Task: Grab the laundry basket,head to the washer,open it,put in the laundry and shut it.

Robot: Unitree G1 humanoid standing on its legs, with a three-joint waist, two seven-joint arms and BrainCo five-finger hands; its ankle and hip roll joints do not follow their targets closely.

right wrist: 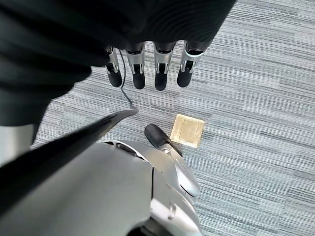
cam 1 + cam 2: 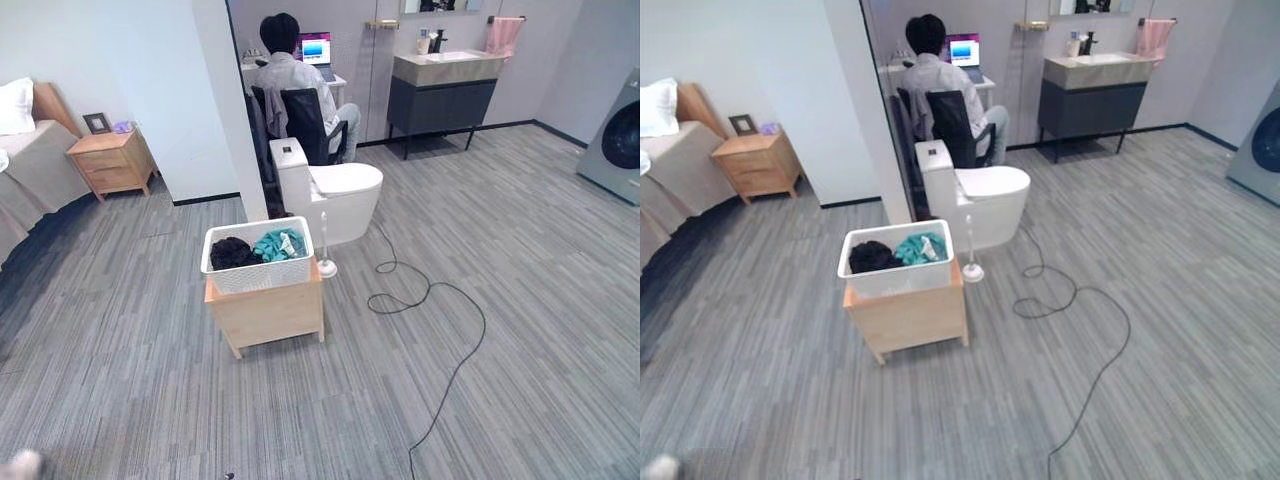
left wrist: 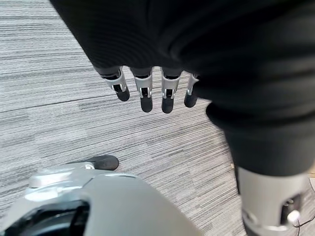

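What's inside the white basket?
The white laundry basket holds a dark garment and a teal one. Anything beneath them is covered. It sits on a wooden stand.

A person (image 2: 290, 75) sits at a laptop (image 2: 316, 49) behind a white toilet (image 2: 330, 195), with a wooden nightstand (image 2: 113, 162) beside the bed (image 2: 30, 170) and a vanity (image 2: 443, 90) under a pink towel (image 2: 503, 35).

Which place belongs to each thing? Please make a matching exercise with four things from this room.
Things:
1. laundry basket
2. washer
3. pink towel
4. picture frame

Places:
A. on the bedside cabinet
B. at the room's far right
C. on the low wooden stand
D. on the wall above the sink

Pairs: 1-C, 2-B, 3-D, 4-A
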